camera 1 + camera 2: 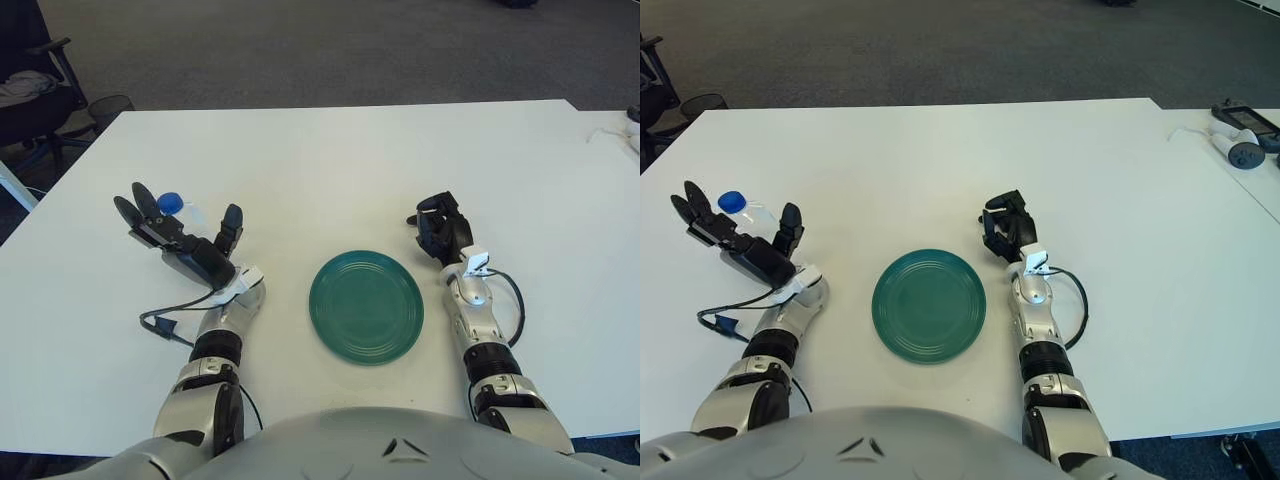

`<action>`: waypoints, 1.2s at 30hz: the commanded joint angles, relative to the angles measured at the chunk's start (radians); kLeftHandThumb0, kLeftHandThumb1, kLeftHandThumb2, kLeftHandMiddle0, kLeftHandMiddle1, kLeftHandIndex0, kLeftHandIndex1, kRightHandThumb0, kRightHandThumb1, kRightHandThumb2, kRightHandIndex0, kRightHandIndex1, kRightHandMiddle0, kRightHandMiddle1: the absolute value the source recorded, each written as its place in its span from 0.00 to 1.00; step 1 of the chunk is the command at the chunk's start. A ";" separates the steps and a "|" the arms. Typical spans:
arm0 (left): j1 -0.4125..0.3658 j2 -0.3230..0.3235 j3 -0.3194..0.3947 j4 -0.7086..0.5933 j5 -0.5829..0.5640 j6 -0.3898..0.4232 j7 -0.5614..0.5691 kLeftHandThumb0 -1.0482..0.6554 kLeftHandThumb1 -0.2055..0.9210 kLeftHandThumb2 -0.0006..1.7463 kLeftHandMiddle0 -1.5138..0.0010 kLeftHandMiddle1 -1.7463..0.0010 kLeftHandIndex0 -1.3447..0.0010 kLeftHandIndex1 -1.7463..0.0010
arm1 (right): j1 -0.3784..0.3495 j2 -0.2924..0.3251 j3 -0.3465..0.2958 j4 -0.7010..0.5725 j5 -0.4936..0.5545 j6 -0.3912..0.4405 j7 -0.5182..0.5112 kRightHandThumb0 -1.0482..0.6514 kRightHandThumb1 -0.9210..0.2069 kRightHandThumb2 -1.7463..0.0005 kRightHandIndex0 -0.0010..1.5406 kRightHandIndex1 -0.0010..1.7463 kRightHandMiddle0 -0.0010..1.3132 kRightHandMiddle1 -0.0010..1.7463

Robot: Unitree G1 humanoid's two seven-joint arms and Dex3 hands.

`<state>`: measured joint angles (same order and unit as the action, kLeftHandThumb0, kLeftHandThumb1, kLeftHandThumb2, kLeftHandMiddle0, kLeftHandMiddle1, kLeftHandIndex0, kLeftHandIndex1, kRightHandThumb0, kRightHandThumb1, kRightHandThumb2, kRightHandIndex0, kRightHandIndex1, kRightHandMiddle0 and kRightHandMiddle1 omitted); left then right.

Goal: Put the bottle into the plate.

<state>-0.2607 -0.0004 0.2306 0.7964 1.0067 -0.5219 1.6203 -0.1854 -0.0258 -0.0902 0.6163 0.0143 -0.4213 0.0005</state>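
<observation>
Reaching with fingers spread, the left hand [185, 245] frames the bottle [180, 207] left of the plate [366, 305].

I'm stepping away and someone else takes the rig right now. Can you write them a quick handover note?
Left hand: fingers spread open, holding nothing, positioned around the bottle but not closed on it.
Right hand: idle, fingers curled, empty, beside the plate on its right.
Bottle: clear with a blue cap, on the table at the left, partly hidden behind the left hand.
Plate: green, nothing in it, centre front of the table.
Done: nothing yet; bottle not grasped.
Left: close the left hand on the bottle, carry it right and set it into the plate.
</observation>
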 commanded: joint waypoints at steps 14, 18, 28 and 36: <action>0.186 -0.010 -0.118 0.076 -0.355 -0.013 -0.285 0.00 1.00 0.08 1.00 1.00 1.00 1.00 | 0.061 -0.014 -0.014 0.132 0.006 0.073 0.003 0.40 0.11 0.60 0.20 0.82 0.20 1.00; 0.195 -0.021 -0.118 0.047 -0.409 -0.003 -0.317 0.00 1.00 0.07 1.00 1.00 1.00 1.00 | 0.060 -0.022 -0.011 0.126 0.006 0.084 0.013 0.40 0.10 0.61 0.20 0.81 0.19 1.00; 0.210 -0.043 -0.110 -0.007 -0.503 0.079 -0.343 0.00 1.00 0.09 1.00 1.00 1.00 1.00 | 0.051 -0.032 -0.017 0.136 0.018 0.092 0.034 0.41 0.08 0.63 0.20 0.82 0.19 1.00; 0.182 -0.030 -0.104 0.018 -0.533 0.153 -0.305 0.00 1.00 0.14 1.00 1.00 1.00 1.00 | 0.043 -0.036 -0.019 0.149 0.017 0.075 0.032 0.48 0.11 0.62 0.21 0.84 0.19 1.00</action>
<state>-0.2005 0.0223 0.1360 0.7121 0.4920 -0.4023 1.3082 -0.2199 -0.0535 -0.0955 0.6669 0.0247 -0.4305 0.0377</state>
